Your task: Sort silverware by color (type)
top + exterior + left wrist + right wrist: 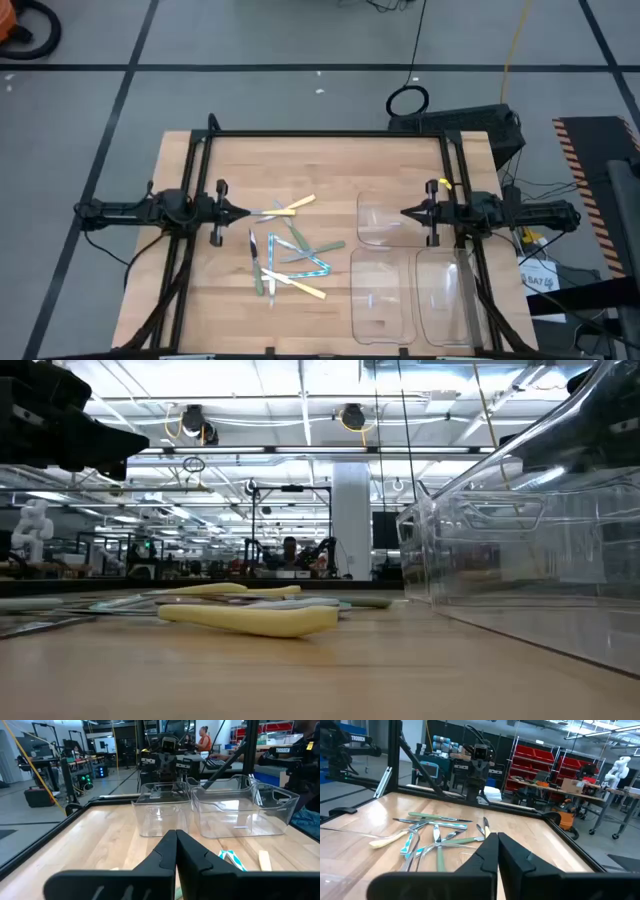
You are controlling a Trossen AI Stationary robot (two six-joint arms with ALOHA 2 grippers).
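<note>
The silverware (288, 250) lies in a loose crossed pile on the wooden table, left of centre: slim utensils with yellow, pale green and light blue handles, also in the right wrist view (432, 837). A yellow handle (250, 619) lies nearest in the low view. My left gripper (246, 213) hovers shut at the pile's left, pointing toward the table's right. My right gripper (404, 213) is shut too, over a clear tray, pointing left toward the pile. Neither holds anything.
Three clear plastic trays stand on the table's right half: one at mid right (385, 220), two at the near right (382, 295) (447, 295). A black frame rail (330, 133) runs along the far edge. Bare wood lies at the near left.
</note>
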